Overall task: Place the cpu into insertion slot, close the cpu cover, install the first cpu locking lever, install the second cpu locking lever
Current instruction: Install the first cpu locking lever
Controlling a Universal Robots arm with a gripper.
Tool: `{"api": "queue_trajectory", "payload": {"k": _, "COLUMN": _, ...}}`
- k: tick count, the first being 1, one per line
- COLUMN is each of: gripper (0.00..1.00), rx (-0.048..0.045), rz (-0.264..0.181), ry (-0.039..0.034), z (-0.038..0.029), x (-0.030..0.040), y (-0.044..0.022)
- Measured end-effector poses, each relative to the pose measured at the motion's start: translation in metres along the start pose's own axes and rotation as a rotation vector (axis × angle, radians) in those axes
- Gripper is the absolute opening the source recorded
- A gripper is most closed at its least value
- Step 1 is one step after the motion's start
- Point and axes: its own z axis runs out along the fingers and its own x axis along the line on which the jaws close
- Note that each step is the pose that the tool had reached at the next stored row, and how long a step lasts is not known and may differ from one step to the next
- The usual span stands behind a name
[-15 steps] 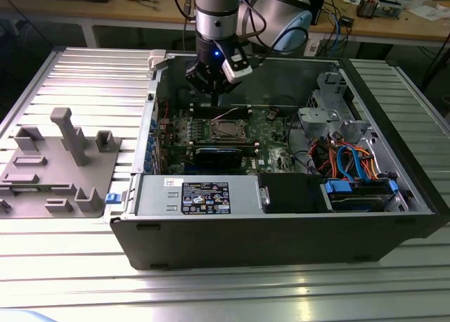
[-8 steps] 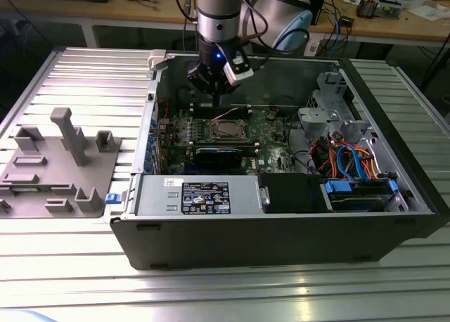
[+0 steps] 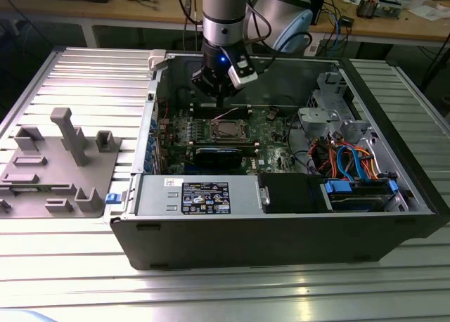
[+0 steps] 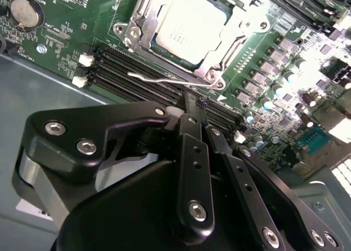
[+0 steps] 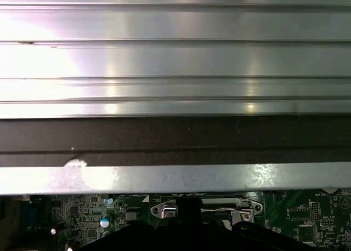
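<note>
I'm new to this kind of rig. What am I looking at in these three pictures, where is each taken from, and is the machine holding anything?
This is one robot arm reaching down into an open computer case that lies on a ribbed metal table. The exterior view comes from a camera off the arm. The two wrist views come from cameras riding on the arm. In the second wrist view, the black tool hangs over the green motherboard. The cpu already sits in its socket, with the cpu cover closed around it. A thin wire lever lies close to the tool's tip. I see nothing held. A grey parts tray lies at the exterior view's left.
</note>
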Motion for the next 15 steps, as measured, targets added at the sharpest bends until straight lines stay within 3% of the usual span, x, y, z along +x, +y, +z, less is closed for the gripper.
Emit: {"api": "queue_trajectory", "payload": {"k": 15, "gripper": 0.11, "rx": 0.0003, "rz": 0.0, "ry": 0.0, "z": 0.0048, "x": -0.0134, "y": 0.0}}
